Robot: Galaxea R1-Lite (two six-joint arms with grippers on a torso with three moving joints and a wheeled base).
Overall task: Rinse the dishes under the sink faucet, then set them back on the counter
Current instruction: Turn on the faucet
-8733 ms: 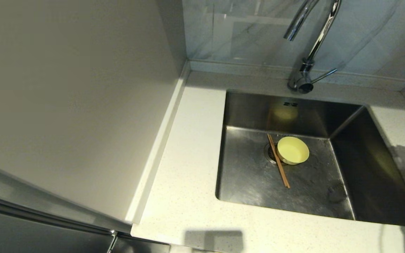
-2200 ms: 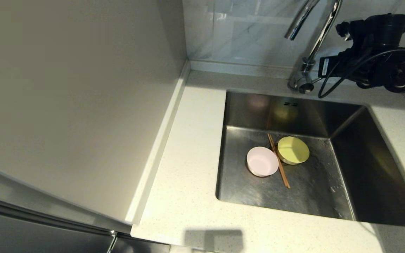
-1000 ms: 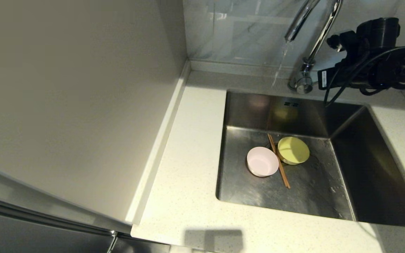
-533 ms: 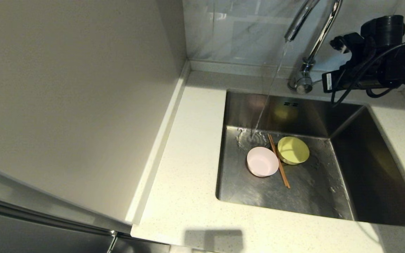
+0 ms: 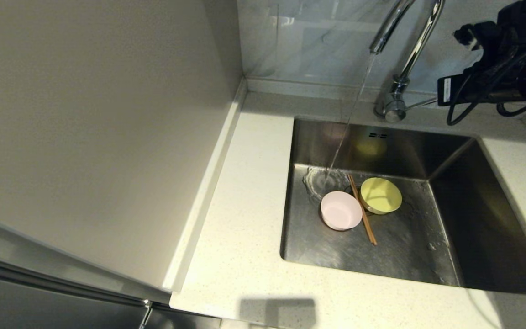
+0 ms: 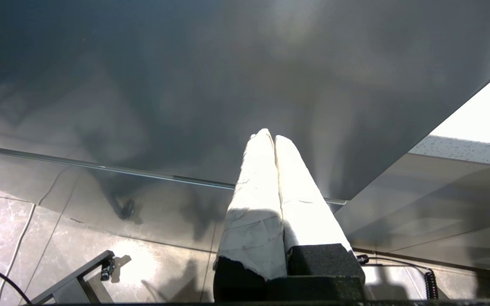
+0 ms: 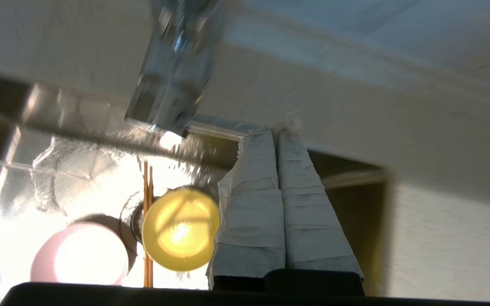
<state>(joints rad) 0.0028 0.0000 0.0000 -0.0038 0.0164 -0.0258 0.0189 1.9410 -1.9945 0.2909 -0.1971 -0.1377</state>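
Head view: water is running from the tall chrome gooseneck faucet [image 5: 404, 50] into the square steel sink [image 5: 486, 228], where the pale-pink dish [image 5: 340, 210], brown wooden chopsticks [image 5: 362, 209] and pale-yellow bowl [image 5: 380, 195] are lying. Left wrist view: the left gripper [image 6: 269, 137] is hanging pressed shut, empty. Right wrist view: the right gripper [image 7: 275, 129] is hovering by the faucet's lever, fingers together, holding nothing.
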